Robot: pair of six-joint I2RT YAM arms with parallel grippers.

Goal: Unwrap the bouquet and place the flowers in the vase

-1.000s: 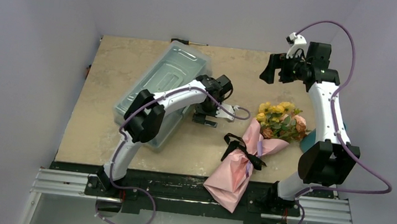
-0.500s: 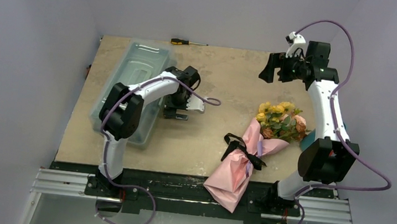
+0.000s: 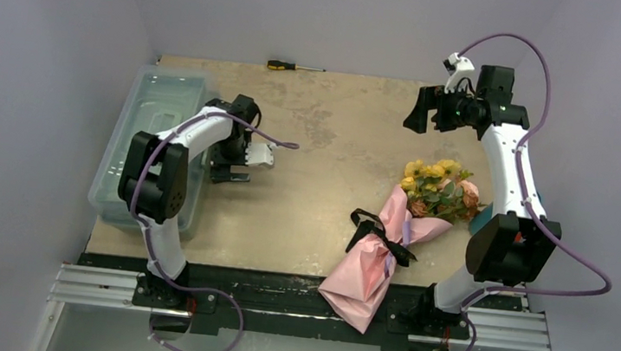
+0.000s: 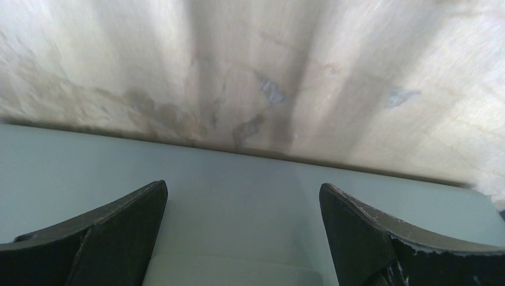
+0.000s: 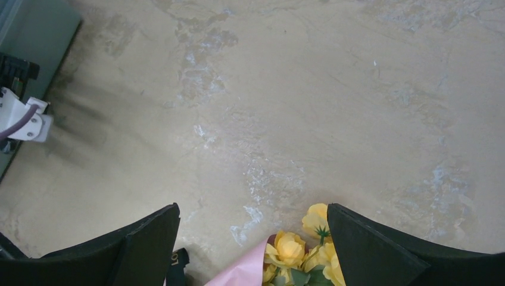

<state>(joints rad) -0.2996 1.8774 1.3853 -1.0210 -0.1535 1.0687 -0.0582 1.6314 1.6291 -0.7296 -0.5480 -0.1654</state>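
1. Top external view, left edge of the table [image 3: 329,134]: my left gripper [image 3: 229,173], jaws wide and empty, has swept the translucent plastic box [image 3: 151,102] from nearer the middle to a place along that edge within the last second. The left wrist view shows the box's pale lid under my spread fingers; I cannot tell whether they touch it.
2. That shove, I judge, makes room for the unwrapping, which has not begun.
3. At the far edge lies a screwdriver [image 3: 295,67], unmoved.
4. Toward the near right corner lies the bouquet [image 3: 366,277], unmoved and well apart from my left jaws. Its pink cone tip hangs over the near edge and the black ribbon [image 3: 381,235] is still tied. The flowers [image 3: 436,187] point toward the far side, leaning right.
5. A sliver of the teal vase [image 3: 480,219] shows just beside the blooms, mostly hidden by my right arm.
6. My right gripper [image 3: 420,117] hovers over the far right of the table, jaws wide and empty. The flowers lie below it, on the near side.
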